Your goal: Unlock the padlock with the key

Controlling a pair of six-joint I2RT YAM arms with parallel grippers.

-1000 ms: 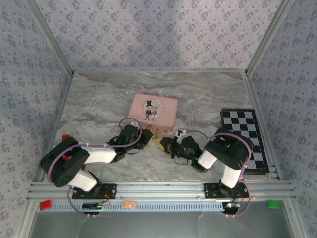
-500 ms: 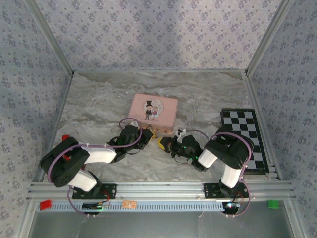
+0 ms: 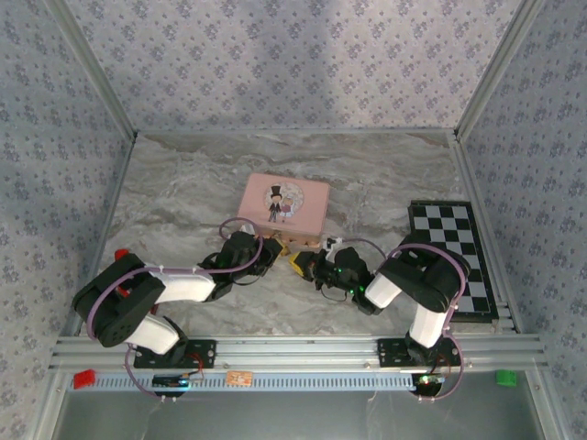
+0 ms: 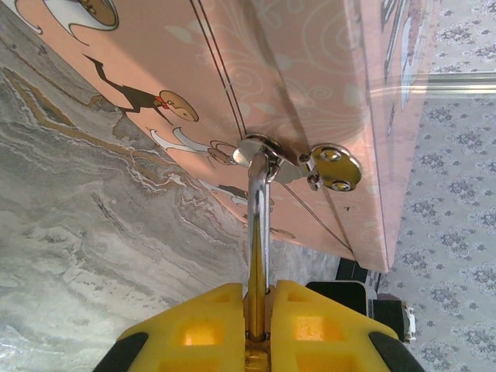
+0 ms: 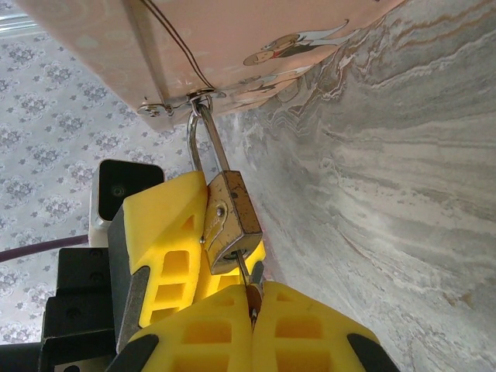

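Note:
The small brass padlock (image 5: 229, 221) hangs by its silvery shackle (image 4: 259, 194) from the hasp on the front of the pink tin (image 3: 284, 209). My left gripper (image 4: 260, 291) is shut on the padlock body, and its yellow fingers (image 5: 159, 232) hold the body from the far side in the right wrist view. The thin silvery key (image 5: 245, 273) has its tip in the keyhole at the bottom of the padlock. My right gripper (image 5: 252, 293) is shut on the key's head. In the top view both grippers meet just in front of the tin, left gripper (image 3: 272, 250), right gripper (image 3: 302, 264).
A black-and-white chessboard (image 3: 456, 257) lies at the right edge of the marble tabletop (image 3: 183, 192). The pink tin stands directly behind the grippers. Patterned walls enclose the table on three sides.
My right gripper has stayed almost still at the padlock with the key. The left arm and the tin have held still.

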